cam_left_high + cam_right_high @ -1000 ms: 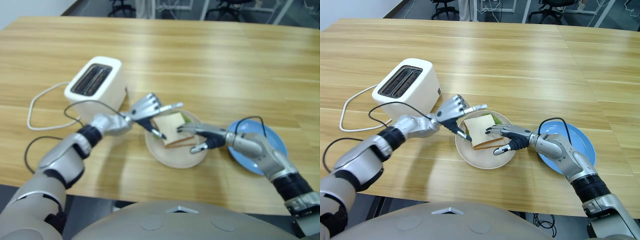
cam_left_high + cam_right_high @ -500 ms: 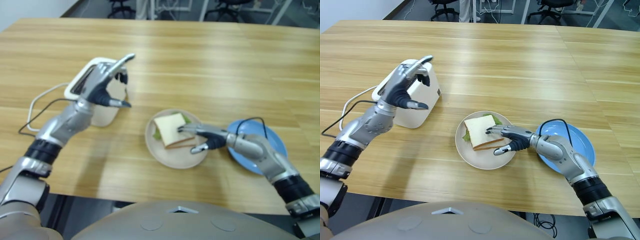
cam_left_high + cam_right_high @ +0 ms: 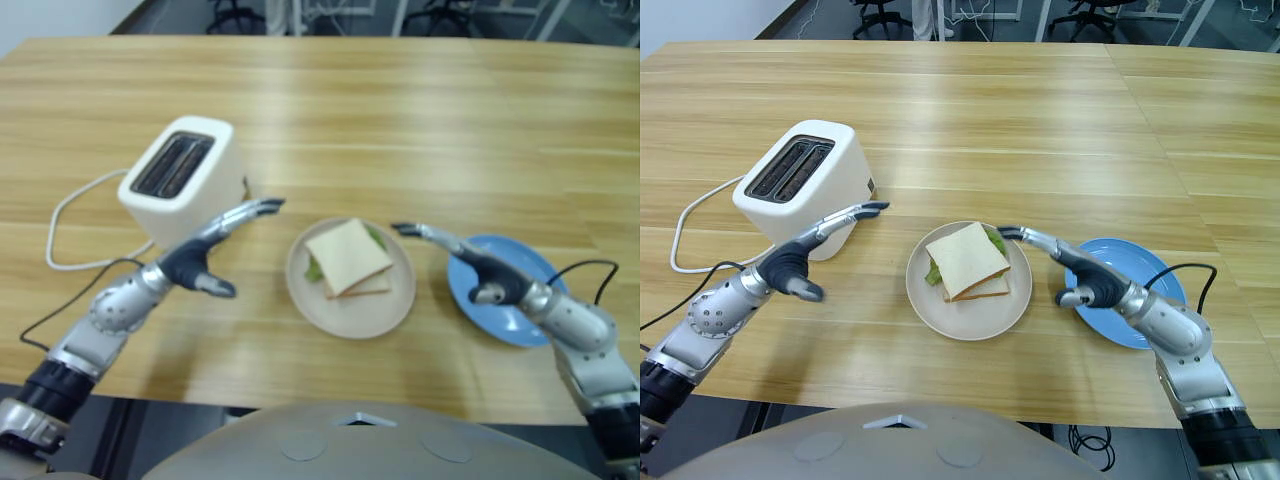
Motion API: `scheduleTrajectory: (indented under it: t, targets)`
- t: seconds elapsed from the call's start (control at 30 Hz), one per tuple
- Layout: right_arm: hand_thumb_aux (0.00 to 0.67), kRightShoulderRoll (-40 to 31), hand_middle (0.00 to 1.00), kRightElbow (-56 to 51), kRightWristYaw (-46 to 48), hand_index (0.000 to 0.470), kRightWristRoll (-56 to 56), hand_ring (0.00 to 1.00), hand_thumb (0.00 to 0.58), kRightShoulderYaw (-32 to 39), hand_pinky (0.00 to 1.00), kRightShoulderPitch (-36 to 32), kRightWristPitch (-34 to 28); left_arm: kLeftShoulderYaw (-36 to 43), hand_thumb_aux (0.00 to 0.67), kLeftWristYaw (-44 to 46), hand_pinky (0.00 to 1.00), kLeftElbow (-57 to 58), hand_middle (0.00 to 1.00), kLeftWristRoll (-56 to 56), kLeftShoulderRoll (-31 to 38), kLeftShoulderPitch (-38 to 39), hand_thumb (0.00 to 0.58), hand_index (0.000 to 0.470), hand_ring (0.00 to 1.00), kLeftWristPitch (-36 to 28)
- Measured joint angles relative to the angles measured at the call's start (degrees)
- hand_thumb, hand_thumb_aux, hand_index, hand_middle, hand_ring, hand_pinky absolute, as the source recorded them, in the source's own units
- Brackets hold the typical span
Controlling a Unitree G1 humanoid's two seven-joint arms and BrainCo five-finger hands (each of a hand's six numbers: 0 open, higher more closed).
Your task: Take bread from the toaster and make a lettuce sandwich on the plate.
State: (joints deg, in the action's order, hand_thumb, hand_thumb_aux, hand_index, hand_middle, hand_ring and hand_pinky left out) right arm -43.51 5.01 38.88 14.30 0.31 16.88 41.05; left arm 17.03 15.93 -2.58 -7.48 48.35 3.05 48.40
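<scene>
A sandwich (image 3: 966, 264) of two bread slices with green lettuce (image 3: 997, 240) between them lies on the beige plate (image 3: 968, 316) at the table's middle. The white toaster (image 3: 800, 184) stands to the left with both slots dark. My left hand (image 3: 805, 258) hovers open in front of the toaster, left of the plate, fingers stretched out and holding nothing. My right hand (image 3: 1080, 275) is open to the right of the plate, over the blue plate's edge, one fingertip close to the sandwich's far corner.
A blue plate (image 3: 1140, 318) lies to the right of the beige one, with a black cable (image 3: 1185, 272) arching over it. The toaster's white cord (image 3: 685, 235) loops to the left. Wooden tabletop stretches far behind; office chairs stand beyond.
My left hand has moved up from the sandwich to hover in front of the toaster. My right hand has lifted off the sandwich and drawn back right, still open.
</scene>
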Motion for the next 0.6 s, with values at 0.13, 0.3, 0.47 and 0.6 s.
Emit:
scheduleTrajectory:
  t: [0.13,0.3,0.47,0.6]
  targets:
    - [0.670,-1.1,1.00,-3.4,4.1,0.460,-0.8,1.00,0.580,0.4,1.00,2.3,0.2,0.5,0.670,4.3,1.00,2.8,1.00,5.6,-1.8,1.4,0.580,0.460,1.00,0.4]
    - [0.670,-2.4,1.00,-7.3,8.7,0.460,-4.5,1.00,0.580,4.0,1.00,3.8,-0.2,5.0,0.670,9.9,1.00,9.7,1.00,14.0,-4.8,1.7,0.580,0.460,1.00,0.7]
    - [0.670,-3.2,1.00,-8.9,13.2,0.460,-5.5,1.00,0.580,7.4,1.00,3.0,-1.1,10.3,0.670,18.0,1.00,13.6,1.00,12.9,-6.9,1.6,0.580,0.460,1.00,0.3]
    - [0.670,-0.7,1.00,-11.1,14.5,0.460,-7.0,1.00,0.580,10.3,1.00,0.0,-1.6,11.6,0.670,21.9,1.00,18.8,1.00,11.9,-9.8,-0.2,0.580,0.460,1.00,-0.8]
